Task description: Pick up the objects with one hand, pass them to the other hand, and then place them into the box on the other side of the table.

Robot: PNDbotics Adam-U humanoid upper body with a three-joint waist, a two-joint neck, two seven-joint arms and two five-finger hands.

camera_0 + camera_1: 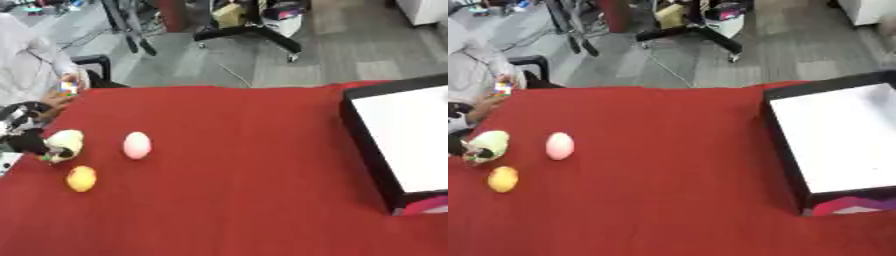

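From the left eye view, the desk [236, 175] is covered in red cloth, and the robot's left hand [31, 137] comes in at the left edge, black and silver, its fingers open beside a pale yellow-green object [66, 145] that sits low on the cloth. Just beside it to the right lies a pink egg-shaped object [136, 145], apart from the hand, and nearer the front edge a yellow rounded object [81, 178] lies on its own. On the far right stands the box [372, 145], black-walled with a white inside, its near corner showing a patch of pink. From the right eye view, the same three objects sit in a cluster at the left, with a wide stretch of red cloth between them and the box; here only a dark sliver of the left hand shows at the edge, against the pale object. The right hand appears in neither view.
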